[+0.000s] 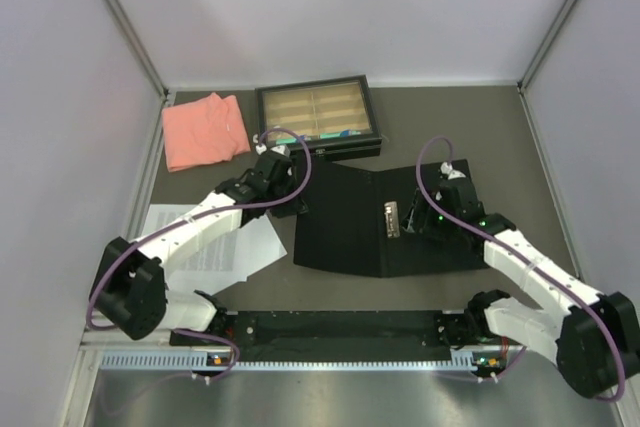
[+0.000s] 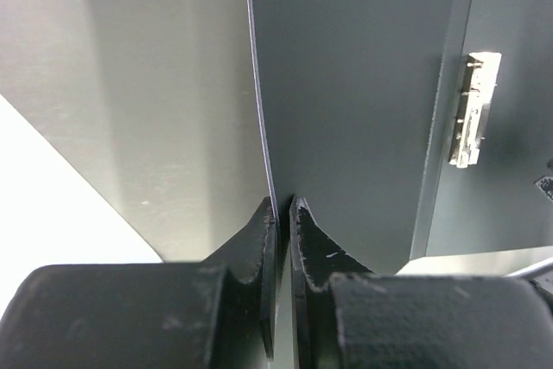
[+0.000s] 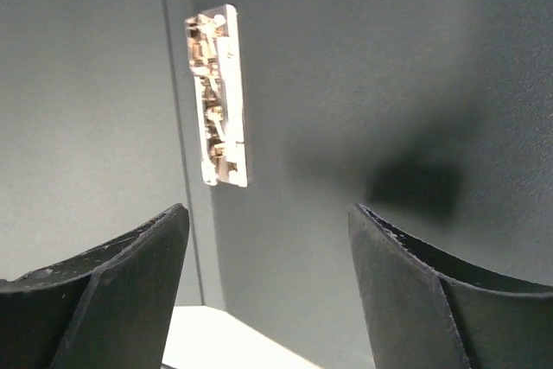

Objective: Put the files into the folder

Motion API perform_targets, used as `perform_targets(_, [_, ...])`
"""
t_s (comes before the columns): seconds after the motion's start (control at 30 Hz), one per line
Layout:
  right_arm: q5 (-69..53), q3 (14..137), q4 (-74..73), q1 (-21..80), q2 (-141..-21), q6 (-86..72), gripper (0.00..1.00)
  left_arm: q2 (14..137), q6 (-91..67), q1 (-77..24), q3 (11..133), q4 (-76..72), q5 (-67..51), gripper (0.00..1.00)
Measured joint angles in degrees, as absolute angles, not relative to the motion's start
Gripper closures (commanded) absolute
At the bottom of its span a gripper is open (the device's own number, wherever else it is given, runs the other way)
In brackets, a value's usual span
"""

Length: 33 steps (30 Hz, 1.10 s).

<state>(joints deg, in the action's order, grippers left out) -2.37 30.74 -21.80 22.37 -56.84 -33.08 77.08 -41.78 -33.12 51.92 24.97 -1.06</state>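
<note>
None of the files (image 1: 222, 247) are in the folder (image 1: 340, 232) yet: we see the printed sheets lying on the tabletop (image 1: 480, 127) at the near left, under the left arm, just beside the folder's left cover. The folder lies open at the middle, black inside up, its metal clip (image 3: 216, 97) bare. Our left tool (image 2: 283, 206) is clenched on the left cover's thin edge; our right tool (image 3: 266, 213) hangs released over the right half by the clip, grasping nothing. We judge the opening done; picking up and placing the sheets remains.
</note>
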Motion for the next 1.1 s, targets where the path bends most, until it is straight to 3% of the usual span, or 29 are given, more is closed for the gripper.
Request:
perform_targets(0.13, [-3.9, 30.3, -18.4, 21.5, -60.6, -32.3, 0.28, 75.8, -40.1, -32.6, 52.1, 27.4, 1.3, 0.38])
perform_targets(0.2, [-4.0, 30.2, -17.9, 21.3, -62.0, -31.9, 0.28, 75.4, -38.1, -32.5, 52.4, 31.0, 4.5, 0.34])
perform_targets(0.33, [-3.6, 29.7, -17.7, 21.2, -62.6, -31.5, 0.27, 73.9, -34.4, -32.0, 55.9, 39.2, 8.1, 0.36])
perform_targets(0.43, [-4.1, 29.7, -18.2, 21.2, -61.8, -31.6, 0.26, 71.8, -32.7, -31.9, 62.3, 40.8, 4.5, 0.41])
perform_targets(0.6, [-4.7, 31.6, -19.8, 20.7, -60.1, -31.7, 0.26, 69.5, -35.4, -32.7, 66.0, 27.6, -8.9, 0.50])
perform_targets(0.73, [-4.6, 32.7, -19.7, 16.6, -60.9, -31.8, 0.26, 78.1, -37.9, -34.5, 66.3, 19.7, -13.7, 0.54])
perform_targets(0.87, [-4.1, 31.5, -19.3, 11.2, -61.3, -32.6, 0.24, 87.7, -38.7, -35.2, 61.9, 17.1, -12.8, 0.54])
perform_targets(1.1, [-3.6, 28.3, -17.7, 7.2, -65.0, -34.1, 0.24, 93.3, -39.1, -33.8, 50.9, 16.3, -9.5, 0.55])
